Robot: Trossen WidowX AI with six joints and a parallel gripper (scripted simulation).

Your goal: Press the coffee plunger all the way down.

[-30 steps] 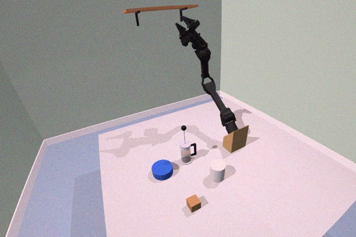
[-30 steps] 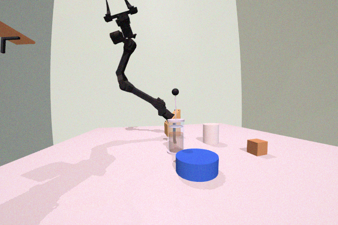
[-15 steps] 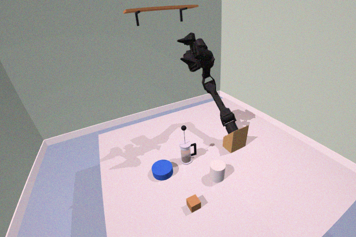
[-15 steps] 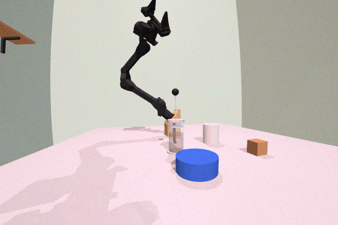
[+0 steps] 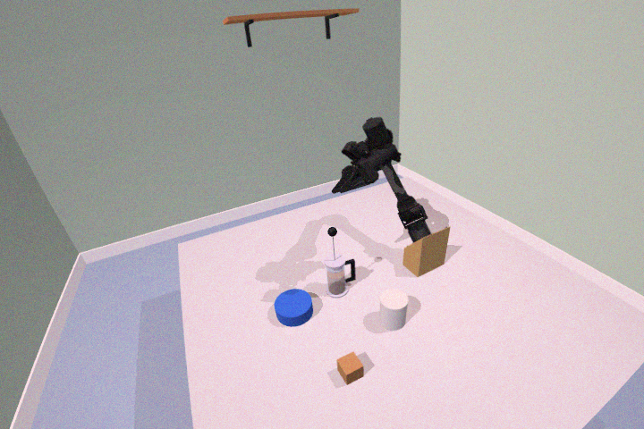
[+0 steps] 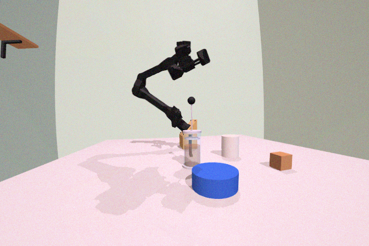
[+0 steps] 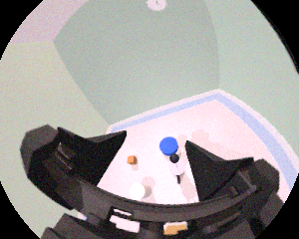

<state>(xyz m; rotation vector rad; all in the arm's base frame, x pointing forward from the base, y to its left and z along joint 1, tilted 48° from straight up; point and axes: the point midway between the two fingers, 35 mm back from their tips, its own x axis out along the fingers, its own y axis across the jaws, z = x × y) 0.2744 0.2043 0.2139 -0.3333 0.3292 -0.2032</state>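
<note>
Gripper (image 6: 187, 62) hung spread and empty, well above knob (image 6: 191, 100). Plunger up, press (image 6: 191, 149) upright: approach only.

Wrist view: the gripper (image 7: 152, 153) fills the lower half of the frame, its two dark fingers standing wide apart at left and right of centre with nothing between them, joined below by a curved dark body. Between the fingers, far off on the pale table (image 7: 216, 126), lie a blue disc (image 7: 168, 145) at centre, the small dark plunger knob (image 7: 175, 158) just below it, an orange cube (image 7: 132, 159) to the left, and a white cylinder (image 7: 137, 190) toward the lower left. Green walls (image 7: 144, 60) fill the upper frame, and a pale blue band (image 7: 265, 135) edges the table at right.
</note>
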